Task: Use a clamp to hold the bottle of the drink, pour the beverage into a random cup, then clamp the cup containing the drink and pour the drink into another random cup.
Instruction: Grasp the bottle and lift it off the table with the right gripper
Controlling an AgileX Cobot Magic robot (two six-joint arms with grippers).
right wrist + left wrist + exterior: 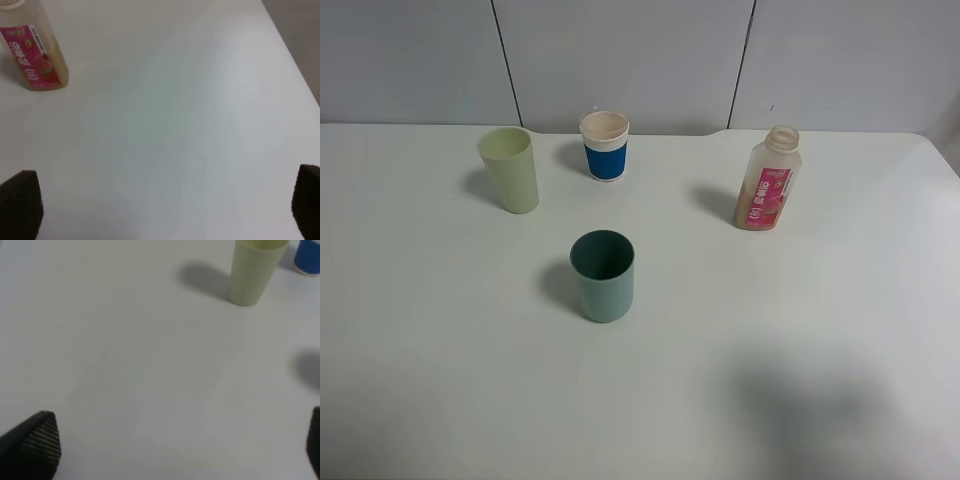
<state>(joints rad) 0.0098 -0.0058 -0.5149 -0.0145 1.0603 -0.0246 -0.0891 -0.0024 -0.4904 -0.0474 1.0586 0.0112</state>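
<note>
An open bottle [768,182] with a pink label and pale orange drink stands upright at the right of the white table [800,330]; it also shows in the right wrist view as the bottle [34,55]. Three cups stand upright: a teal cup [602,275] in the middle, a pale green cup [510,170] at the back left, and a white cup with a blue sleeve [605,146] behind. The left wrist view shows the pale green cup [254,270] and the blue-sleeved cup [307,257]. My left gripper [175,447] and right gripper [162,205] are open over bare table, holding nothing. Neither arm appears in the exterior high view.
The table's right edge [292,55] runs well to the right of the bottle. A grey panelled wall [620,55] stands behind the table. A soft shadow [810,410] lies on the near right tabletop.
</note>
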